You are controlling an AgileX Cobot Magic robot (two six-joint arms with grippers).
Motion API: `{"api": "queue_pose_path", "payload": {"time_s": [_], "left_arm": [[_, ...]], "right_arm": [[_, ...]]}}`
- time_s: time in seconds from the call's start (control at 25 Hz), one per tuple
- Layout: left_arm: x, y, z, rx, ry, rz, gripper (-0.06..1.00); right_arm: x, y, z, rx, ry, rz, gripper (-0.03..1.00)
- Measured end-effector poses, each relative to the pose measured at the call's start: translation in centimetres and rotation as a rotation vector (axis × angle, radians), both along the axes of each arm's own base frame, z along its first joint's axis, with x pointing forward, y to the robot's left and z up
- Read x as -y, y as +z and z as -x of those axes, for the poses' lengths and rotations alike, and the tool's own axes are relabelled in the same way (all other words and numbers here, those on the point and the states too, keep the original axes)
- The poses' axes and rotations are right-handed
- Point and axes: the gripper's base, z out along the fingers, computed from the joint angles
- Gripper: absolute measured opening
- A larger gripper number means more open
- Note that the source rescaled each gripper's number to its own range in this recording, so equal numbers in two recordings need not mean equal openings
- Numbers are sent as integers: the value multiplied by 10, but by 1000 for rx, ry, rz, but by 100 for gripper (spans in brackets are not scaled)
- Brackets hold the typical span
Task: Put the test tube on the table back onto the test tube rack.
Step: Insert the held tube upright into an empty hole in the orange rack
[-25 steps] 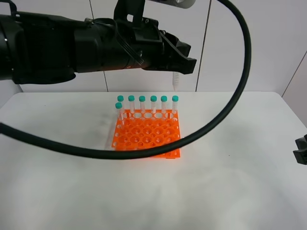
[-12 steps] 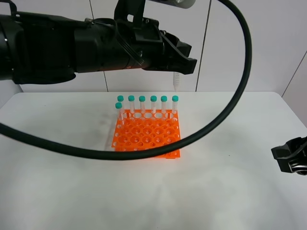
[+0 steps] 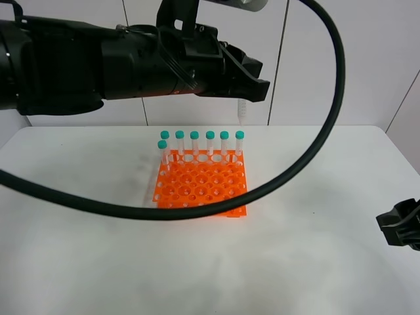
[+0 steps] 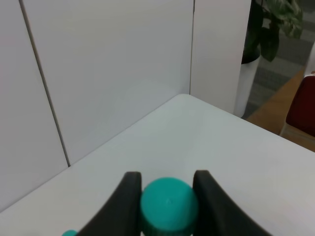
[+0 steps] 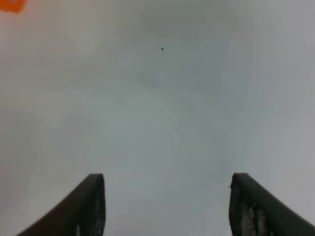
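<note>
My left gripper (image 3: 254,86) hangs high above the back of the rack, shut on the test tube (image 3: 241,113), whose clear body points down below the fingers. In the left wrist view its teal cap (image 4: 169,205) sits pinched between the two black fingers (image 4: 129,196). The orange test tube rack (image 3: 201,186) stands mid-table, with several teal-capped tubes (image 3: 210,136) upright along its back row and one at the left of the row in front of it. My right gripper (image 3: 400,230) is well above the table at its right edge, open, with only bare tabletop between its fingers (image 5: 93,201).
The white table (image 3: 315,262) spreads around the rack. A thick black cable (image 3: 331,118) loops across the exterior high view in front of the rack. A corner of the orange rack (image 5: 10,5) shows far off in the right wrist view.
The right gripper has come further into view at the right edge and dropped slightly lower. The left gripper and its tube have stayed still.
</note>
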Motion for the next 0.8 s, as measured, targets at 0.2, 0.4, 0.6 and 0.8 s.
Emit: {"api": "queue_pose_path", "payload": {"time_s": [0.2,0.4,0.6,0.8], "left_arm": [[0,0,0,0,0,0,0],[0,0,0,0,0,0,0],[0,0,0,0,0,0,0],[0,0,0,0,0,0,0]], "right_arm": [[10,10,30,10,-60,-23,87],[21,18,68,54,-120,-63,87],[29,23,98,163,-166,-135,87],[33,22,113,194,-177,-153,87]]}}
